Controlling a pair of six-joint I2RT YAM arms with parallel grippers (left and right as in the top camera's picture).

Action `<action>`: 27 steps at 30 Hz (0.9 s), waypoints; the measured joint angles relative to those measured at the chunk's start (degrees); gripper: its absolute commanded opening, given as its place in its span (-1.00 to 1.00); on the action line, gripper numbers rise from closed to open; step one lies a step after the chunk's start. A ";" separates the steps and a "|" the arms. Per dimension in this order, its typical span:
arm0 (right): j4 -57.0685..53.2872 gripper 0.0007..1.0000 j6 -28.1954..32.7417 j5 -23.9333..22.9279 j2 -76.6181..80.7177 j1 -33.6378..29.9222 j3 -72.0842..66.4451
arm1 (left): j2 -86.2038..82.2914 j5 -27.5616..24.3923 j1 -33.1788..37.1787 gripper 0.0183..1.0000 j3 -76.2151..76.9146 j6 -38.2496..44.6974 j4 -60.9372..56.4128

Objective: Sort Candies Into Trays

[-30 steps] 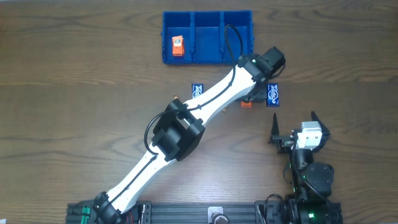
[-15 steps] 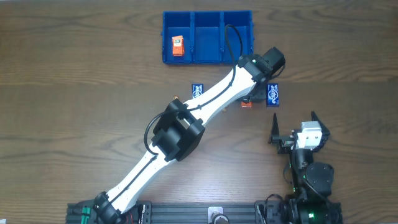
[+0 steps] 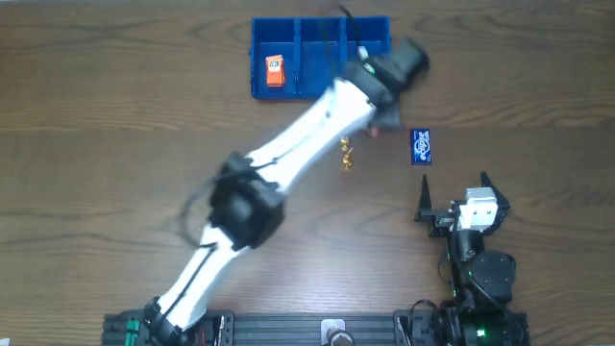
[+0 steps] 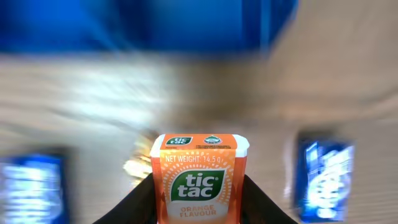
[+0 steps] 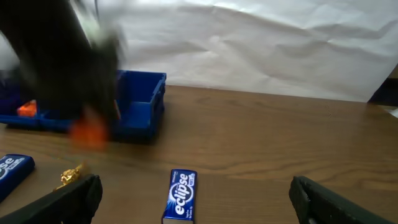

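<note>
The left gripper (image 4: 200, 210) is clamped on an orange mint box (image 4: 200, 171), a finger on each narrow side. It holds the box flat, label up, above the table (image 3: 115, 144), just on the near side of the right end of the blue tray (image 3: 288, 94). That tray lies at the far side of the table and has three compartments in a row. Its left compartment holds another orange box (image 3: 276, 69), and the arm covers part of the right one. Nearer than the tray, a gold-wrapped candy (image 3: 347, 155) lies beside the arm. A blue gum pack (image 3: 421, 146) lies to its right and a second blue pack (image 5: 12, 168) to its left. The right gripper (image 3: 454, 189) sits well apart at the near right, fingers spread wide, holding nothing.
</note>
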State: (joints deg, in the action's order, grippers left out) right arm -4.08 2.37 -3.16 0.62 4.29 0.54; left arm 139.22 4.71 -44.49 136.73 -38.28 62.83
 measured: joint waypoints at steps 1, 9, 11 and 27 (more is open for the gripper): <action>0.00 1.00 0.00 0.00 0.00 0.00 0.00 | -2.84 0.81 1.60 -0.33 0.00 1.03 -0.02; 0.00 1.00 0.00 0.00 0.00 0.00 0.00 | -14.60 5.55 18.29 -0.33 1.11 12.26 -1.33; 0.00 1.00 0.00 0.00 0.00 0.00 0.00 | -13.40 5.79 20.11 -0.33 1.11 14.67 -1.38; 0.00 1.00 0.00 0.00 0.00 0.00 0.00 | -2.58 3.76 23.34 -0.32 1.09 25.24 -4.63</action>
State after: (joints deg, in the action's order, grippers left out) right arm -4.08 2.37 -3.16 0.62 4.29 0.54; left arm 136.64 8.47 -21.15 137.82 -13.04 58.19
